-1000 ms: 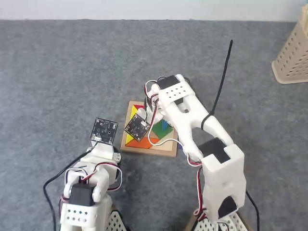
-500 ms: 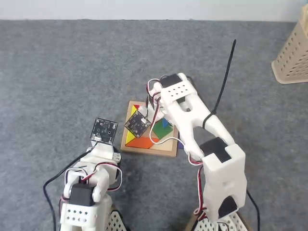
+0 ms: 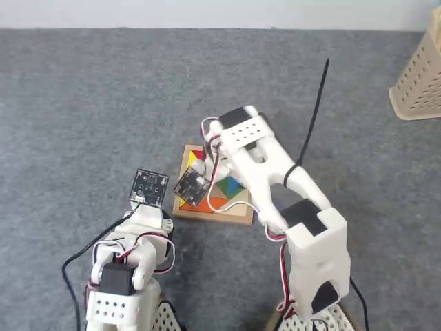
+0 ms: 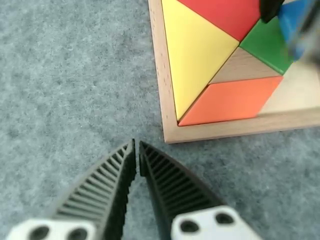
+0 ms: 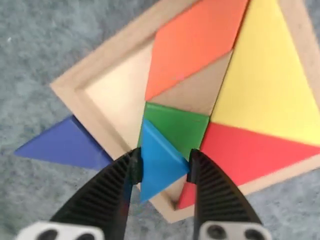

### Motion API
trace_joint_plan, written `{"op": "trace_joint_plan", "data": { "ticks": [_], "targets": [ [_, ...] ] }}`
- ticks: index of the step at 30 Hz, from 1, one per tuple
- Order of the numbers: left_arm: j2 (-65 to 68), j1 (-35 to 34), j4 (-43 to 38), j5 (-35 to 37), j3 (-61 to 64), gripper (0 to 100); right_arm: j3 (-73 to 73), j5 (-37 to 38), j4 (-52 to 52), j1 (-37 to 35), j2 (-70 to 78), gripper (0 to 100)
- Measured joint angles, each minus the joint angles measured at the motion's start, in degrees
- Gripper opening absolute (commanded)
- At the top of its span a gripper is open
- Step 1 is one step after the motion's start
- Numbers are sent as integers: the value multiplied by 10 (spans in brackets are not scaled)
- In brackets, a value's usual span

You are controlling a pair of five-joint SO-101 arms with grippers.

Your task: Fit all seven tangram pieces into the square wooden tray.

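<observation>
**Fig. – Tangram tray, two arms.**

**High view:** the square wooden tray (image 3: 215, 216) lies at frame centre on the grey carpeted surface (image 3: 103, 89). The right arm (image 3: 275, 179) stretches from lower right across the tray. The left arm (image 3: 127, 269) is folded at lower left, short of the tray's lower-left corner. A slatted basket (image 3: 420, 76) stands at the upper-right edge, well apart.

**Right wrist view:** the right claw (image 5: 163, 160) is closed narrow on a light-blue triangle (image 5: 156, 170), w/ one finger on each side. This piece overlaps the green piece (image 5: 182, 127) and the tray's rim – contact can't be told. Seated in the tray are a yellow triangle (image 5: 265, 85), a red triangle (image 5: 250, 145) and an orange parallelogram (image 5: 195, 40). A wood-coloured triangle sits between the orange and green pieces, and bare wood shows in one corner. A dark-blue triangle (image 5: 65, 145) lies on the surface just beside the tray's outer wall.

**Left wrist view:** the left claw (image 4: 136, 150) has its tips nearly together and is empty. It sits over the surface near the tray corner that holds the yellow and orange pieces.
</observation>
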Motion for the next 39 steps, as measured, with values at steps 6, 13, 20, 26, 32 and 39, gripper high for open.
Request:
{"op": "trace_joint_plan", "data": {
  "ticks": [6, 13, 20, 26, 32, 39],
  "targets": [
    [0, 0, 0, 0, 0, 12, 0, 1, 0, -9, 0, 125],
    [0, 0, 0, 0, 0, 12, 0, 18, -4, -9, 0, 127],
    [0, 0, 0, 0, 0, 12, 0, 18, -10, -9, 0, 142],
    [0, 0, 0, 0, 0, 12, 0, 1, -10, -9, 0, 154],
    [0, 0, 0, 0, 0, 12, 0, -5, -10, -9, 0, 165],
    [0, 0, 0, 0, 0, 12, 0, -38, 5, -9, 0, 216]
  ]
}}
